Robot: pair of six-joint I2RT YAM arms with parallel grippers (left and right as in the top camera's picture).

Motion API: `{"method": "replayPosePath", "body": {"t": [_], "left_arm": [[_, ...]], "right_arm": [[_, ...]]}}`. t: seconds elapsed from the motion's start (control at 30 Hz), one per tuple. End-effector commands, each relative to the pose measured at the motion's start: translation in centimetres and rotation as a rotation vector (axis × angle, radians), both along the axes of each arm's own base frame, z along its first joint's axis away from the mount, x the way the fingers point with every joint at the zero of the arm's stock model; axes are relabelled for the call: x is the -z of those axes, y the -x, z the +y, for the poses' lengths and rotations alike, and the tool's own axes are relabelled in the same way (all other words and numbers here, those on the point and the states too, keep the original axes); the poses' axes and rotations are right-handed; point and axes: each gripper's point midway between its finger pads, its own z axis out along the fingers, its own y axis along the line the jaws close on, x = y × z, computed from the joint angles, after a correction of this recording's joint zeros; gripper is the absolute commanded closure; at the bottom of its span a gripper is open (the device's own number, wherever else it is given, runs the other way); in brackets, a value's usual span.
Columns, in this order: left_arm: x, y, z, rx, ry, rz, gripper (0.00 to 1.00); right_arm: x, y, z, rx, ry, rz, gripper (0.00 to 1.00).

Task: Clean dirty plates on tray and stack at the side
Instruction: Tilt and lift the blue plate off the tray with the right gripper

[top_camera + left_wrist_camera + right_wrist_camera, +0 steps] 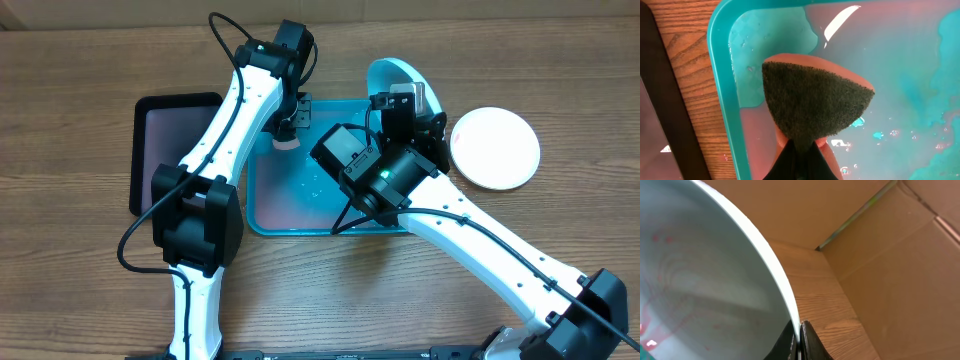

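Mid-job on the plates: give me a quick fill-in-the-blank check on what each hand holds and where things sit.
1. The left hand grips a dark-faced scouring sponge over the large rimmed plastic tray, whose colour is ____.
2. The right hand pinches the rim of the round light blue plastic plate, which shows ____ smears.
3. The round white plastic plate lies on the wooden table, on the robot's ____ of the tray.
Missing words: turquoise; red; right.
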Motion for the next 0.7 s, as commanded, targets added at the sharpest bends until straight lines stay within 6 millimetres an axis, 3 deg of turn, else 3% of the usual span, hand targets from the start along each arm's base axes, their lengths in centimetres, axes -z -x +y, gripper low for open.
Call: {"method": "replayPosePath", "body": {"t": [0.0,0.67], "left_arm": [[0.46,0.10,-0.21,-0.011,0.011,0.012,0.96],[0.46,0.09,-0.22,-0.011,0.011,0.011,0.96]], "right_arm": [[-2.04,0.43,-0.55,0.014,0.019,-0.075,0.96],[-1.99,0.58,-0.70,0.013,0.033,-0.061,0.96]]}}
